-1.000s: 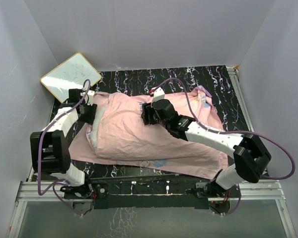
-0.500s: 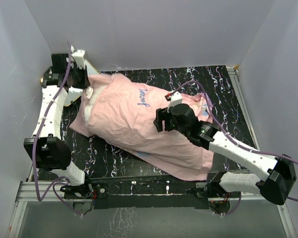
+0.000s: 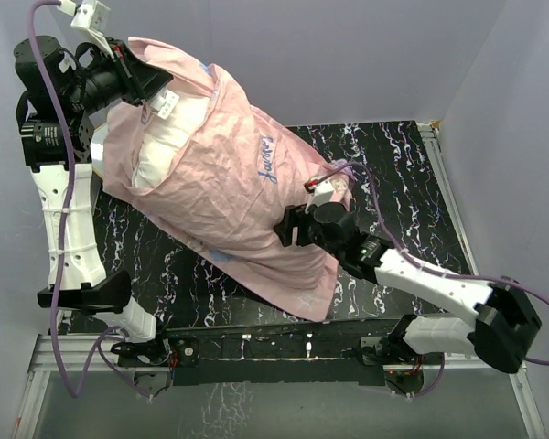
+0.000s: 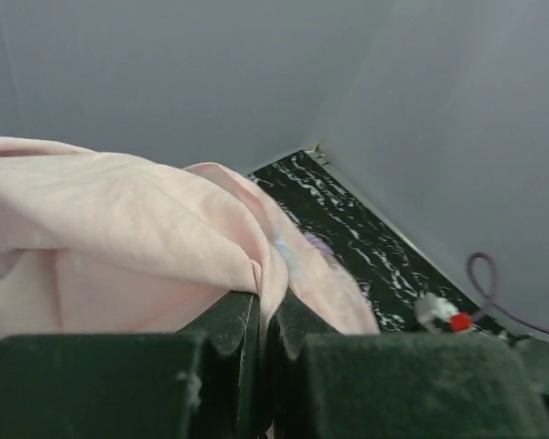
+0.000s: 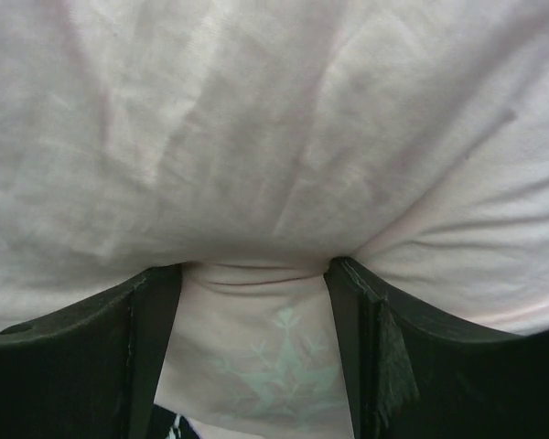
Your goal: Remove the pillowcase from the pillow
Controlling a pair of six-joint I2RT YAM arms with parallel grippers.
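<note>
While the left gripper (image 3: pixel 135 80) is clenching the rim of the pillowcase (image 3: pixel 229 192) high over the far left corner, the sack is hanging from it in a long slant toward the near right, its low end resting on the table (image 3: pixel 393 183). The jaws are pressing tight together with a fold of pale pink cloth nipped between them, so the mouth is being held up and open. The pillow (image 3: pixel 169 137) is sitting inside, its white bulk showing through that mouth just below the grip; none of it is out yet.

The right gripper (image 3: pixel 291 229) is pushing into the lower middle of the pillowcase. Its jaws are standing wide, and a thick bulge of cloth is filling the gap and touching both fingers (image 5: pixel 156 311). Whether it is squeezing that bulge or only straddling it cannot be told. Probably it is placed there to catch the stuffing through the cloth while the left arm is holding the sack taut.
</note>
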